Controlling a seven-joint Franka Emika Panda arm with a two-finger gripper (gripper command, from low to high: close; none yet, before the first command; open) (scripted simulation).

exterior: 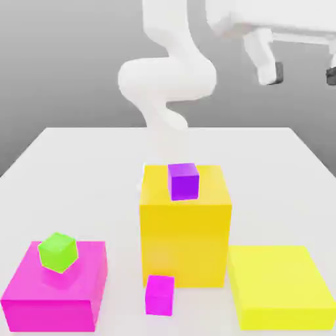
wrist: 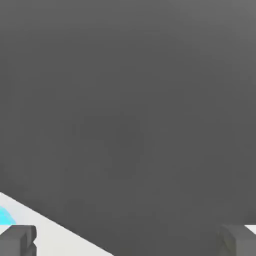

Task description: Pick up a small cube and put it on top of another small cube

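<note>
My tool (exterior: 303, 72) hangs wide and empty, high above the white counter (exterior: 79, 164). 3 small cubes wait: purple (exterior: 183, 180) atop the tall yellow block (exterior: 186, 236), green (exterior: 58, 252) on the magenta block (exterior: 56, 289), magenta (exterior: 159, 294) on the counter. I should descend squarely over 1 cube.

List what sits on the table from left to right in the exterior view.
Magenta block with the green cube on it → small magenta cube → tall yellow block carrying the purple cube → flat yellow block.
</note>
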